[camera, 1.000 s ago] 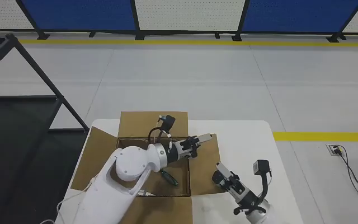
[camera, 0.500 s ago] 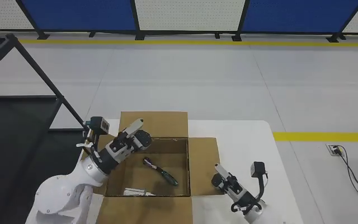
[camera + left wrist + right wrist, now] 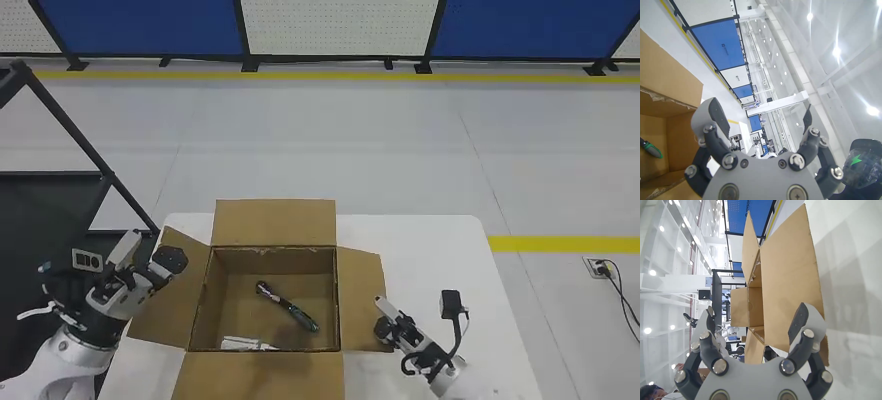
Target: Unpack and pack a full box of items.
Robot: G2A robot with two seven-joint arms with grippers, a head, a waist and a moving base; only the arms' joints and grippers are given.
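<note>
One open brown cardboard box sits on the white table. It holds one green-and-black-handled ratchet wrench and, at its 7 o'clock corner, one flat pale packet. Two claws flank the box, the left gripper at 9 o'clock and the right gripper at 4 o'clock, both spread wide and empty.

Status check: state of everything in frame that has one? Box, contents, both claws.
Cardboard box: open, all four flaps folded outward.
Green-handled tool: lying flat on the box floor, not gripped.
White item: lying on the box floor against the wall nearest the robot; type unclear.
Left claw: open, empty, outside the box.
Right claw: open, empty, outside the box.
</note>
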